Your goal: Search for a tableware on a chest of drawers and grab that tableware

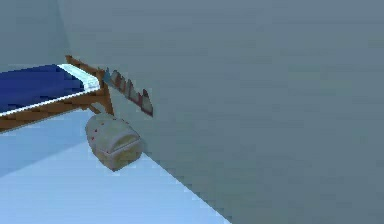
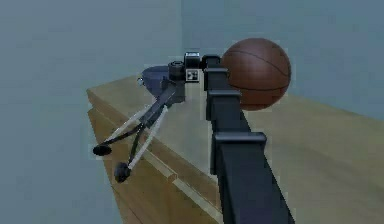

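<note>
My arm [image 2: 235,150], a dark square bar, reaches out across the top of a light wooden chest of drawers [image 2: 320,140] set against a grey-blue wall. At its far end, my pincer [image 2: 112,160] points its two thin fingers [image 2: 140,125] down and toward the arm side view's left, their tips in front of the chest's near corner. The pincer grips nothing, and its fingers are set apart. Just behind the pincer's dark body, a blue-grey rounded thing [image 2: 152,76] sits on the chest's top near the left edge. It may be the tableware, though its shape is too unclear to be sure, and I cannot tell whether the pincer touches it. An orange-brown basketball [image 2: 257,72] rests on the same top, just beside my arm on the right.

In the forward view, a wooden bed [image 1: 40,90] with a blue mattress stands at the left, its end near the wall [image 1: 270,100]. A row of small dark things [image 1: 130,92] runs along the wall beside it. A grey lumpy bag [image 1: 115,140] lies below on the pale floor [image 1: 90,195], close to the wall
</note>
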{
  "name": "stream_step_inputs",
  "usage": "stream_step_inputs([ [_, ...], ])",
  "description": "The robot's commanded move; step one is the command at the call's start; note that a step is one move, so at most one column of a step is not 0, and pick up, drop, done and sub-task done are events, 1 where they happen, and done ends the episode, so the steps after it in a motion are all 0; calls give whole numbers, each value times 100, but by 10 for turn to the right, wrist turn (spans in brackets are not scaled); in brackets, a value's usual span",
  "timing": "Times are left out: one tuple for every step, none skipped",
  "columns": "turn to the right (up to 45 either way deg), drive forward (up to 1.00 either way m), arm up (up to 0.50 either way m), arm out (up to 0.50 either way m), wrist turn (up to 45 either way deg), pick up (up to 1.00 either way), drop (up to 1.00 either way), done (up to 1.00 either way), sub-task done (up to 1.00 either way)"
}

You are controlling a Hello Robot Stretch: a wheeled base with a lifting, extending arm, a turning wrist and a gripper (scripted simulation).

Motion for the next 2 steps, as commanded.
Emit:
stream_step_inputs([
  [0, 0, 0, 0, 450, 0, 0, 0, 0],
  [0, 0, 0, 0, 450, 0, 0, 0, 0],
])
